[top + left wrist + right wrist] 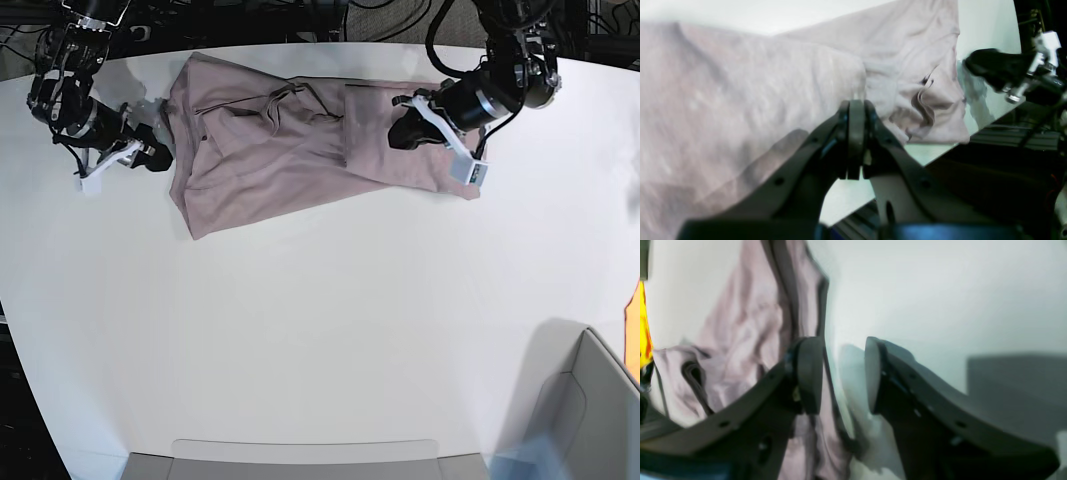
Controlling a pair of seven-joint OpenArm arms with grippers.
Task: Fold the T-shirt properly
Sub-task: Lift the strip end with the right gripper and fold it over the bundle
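Observation:
The mauve-pink T-shirt (270, 150) lies rumpled across the far side of the white table (320, 320), one part folded over near its right end. My left gripper (402, 133) hovers over that right part. In the left wrist view its jaws (856, 108) are shut, with the tips above the T-shirt (740, 100). My right gripper (160, 158) sits at the shirt's left edge. In the right wrist view it (840, 373) is open, with bare table in the gap and the T-shirt's (746, 333) dark hem edge running beside the left finger (810, 373).
A grey bin (590, 400) stands at the near right corner and a flat grey tray (300, 455) lies along the front edge. Something orange (634, 310) shows at the right border. The table's far edge and dark frame lie close behind both arms.

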